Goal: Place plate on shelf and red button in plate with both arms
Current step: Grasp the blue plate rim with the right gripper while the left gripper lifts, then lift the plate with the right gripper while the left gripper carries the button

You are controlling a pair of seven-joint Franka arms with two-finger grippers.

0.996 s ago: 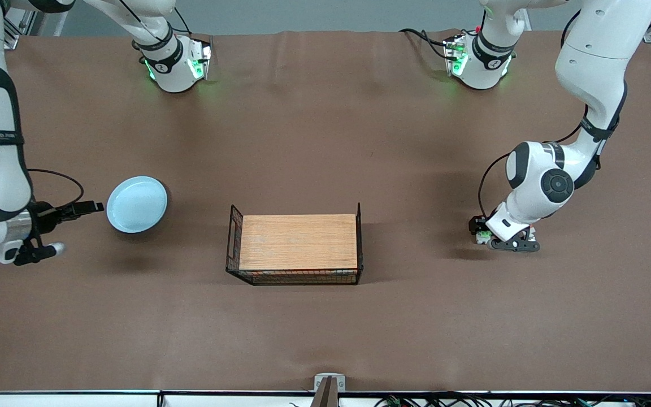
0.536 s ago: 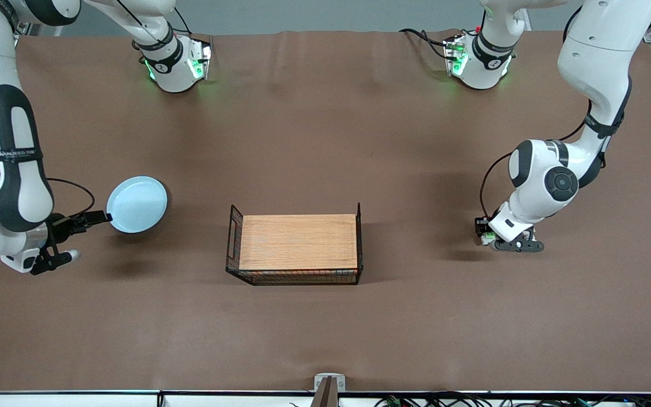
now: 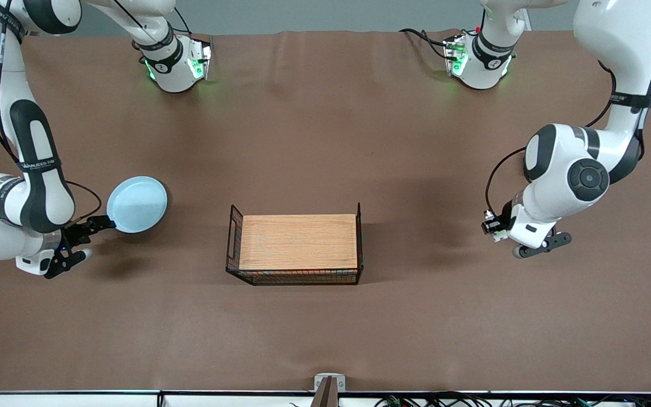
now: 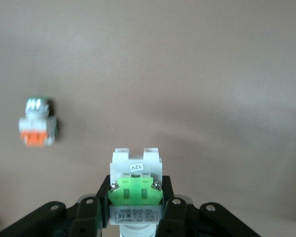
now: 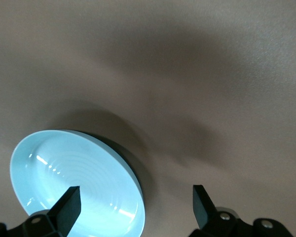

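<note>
Since a second ago the left gripper (image 3: 505, 236) has risen off the table toward the left arm's end with the red button (image 4: 136, 190) pinched between its fingers, and the right gripper (image 3: 85, 238) has moved in so one finger now overlaps the plate's (image 3: 137, 204) rim at about its 8 o'clock in the front view. The right gripper's jaws are spread wide, one fingertip over the plate and one outside it. The button shows a white-grey body with a bright green block; its cap is hidden. The plate is pale blue, round and shallow, resting on the brown table (image 3: 314, 130) at 9 o'clock of the wire-sided wooden tray (image 3: 298, 242).
</note>
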